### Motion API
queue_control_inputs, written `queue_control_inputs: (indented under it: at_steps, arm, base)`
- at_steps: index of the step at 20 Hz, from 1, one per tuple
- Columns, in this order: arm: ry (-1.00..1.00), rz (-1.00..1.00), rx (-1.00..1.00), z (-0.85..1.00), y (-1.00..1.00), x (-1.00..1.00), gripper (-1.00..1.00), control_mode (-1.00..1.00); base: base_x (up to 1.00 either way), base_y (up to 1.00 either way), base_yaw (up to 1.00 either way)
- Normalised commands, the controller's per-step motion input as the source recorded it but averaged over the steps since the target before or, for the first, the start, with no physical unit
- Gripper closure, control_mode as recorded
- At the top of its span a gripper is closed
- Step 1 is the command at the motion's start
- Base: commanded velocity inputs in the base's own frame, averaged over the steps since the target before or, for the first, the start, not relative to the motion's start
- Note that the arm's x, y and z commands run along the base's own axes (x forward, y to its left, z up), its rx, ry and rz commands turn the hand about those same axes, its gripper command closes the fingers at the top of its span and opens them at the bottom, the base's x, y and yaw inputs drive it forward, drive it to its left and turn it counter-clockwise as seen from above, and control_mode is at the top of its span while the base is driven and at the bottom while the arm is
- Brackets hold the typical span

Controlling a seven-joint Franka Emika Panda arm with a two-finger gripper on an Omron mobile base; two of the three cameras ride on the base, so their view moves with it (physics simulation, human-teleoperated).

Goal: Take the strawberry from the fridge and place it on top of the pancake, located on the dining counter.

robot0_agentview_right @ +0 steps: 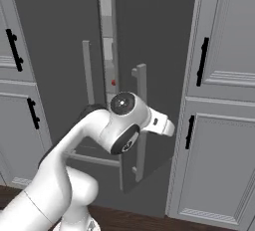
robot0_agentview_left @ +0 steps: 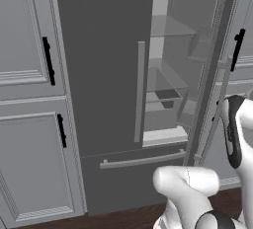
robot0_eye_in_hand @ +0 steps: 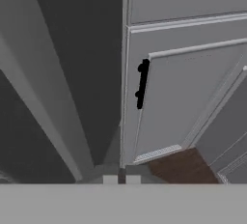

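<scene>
You are looking at the tall dark grey fridge (robot0_agentview_left: 104,75) with two doors. Its right door stands open, and its left door is closed. A long pale grey bar handle (robot0_agentview_left: 140,92) runs down the closed left door. Inside the fridge you can see pale walls and clear shelves (robot0_agentview_left: 165,80). Under the doors is the bottom drawer (robot0_agentview_left: 133,173) with its own pale bar.

In the right base view, look into the thin gap between the two doors. There is a tiny red spot (robot0_agentview_right: 113,82) in there on a shelf. It may be the strawberry, but it is too small to be sure.

Your white arm (robot0_agentview_right: 74,150) reaches up in front of the fridge, near the handle of the open door. Your gripper (robot0_eye_in_hand: 121,180) has its two small tips close together, and it holds nothing.

Light grey cupboards with black handles (robot0_agentview_left: 48,61) stand on both sides of the fridge. The floor is dark brown wood (robot0_eye_in_hand: 181,167).
</scene>
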Motion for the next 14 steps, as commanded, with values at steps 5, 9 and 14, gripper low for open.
queue_control_inputs:
  at_steps: [5, 9, 14]
  arm:
    - [0.08, 0.04, -0.15, 0.13, 0.51, -0.73, -1.00, -1.00]
    - [0.40, 0.20, -0.47, 0.36, 1.00, -0.04, -1.00, -1.00]
    - [0.41, 0.22, -0.61, 0.07, 0.83, 0.03, -1.00, -1.00]
  base:
    - [0.00, 0.00, 0.00]
    - [0.00, 0.00, 0.00]
    - [0.00, 0.00, 0.00]
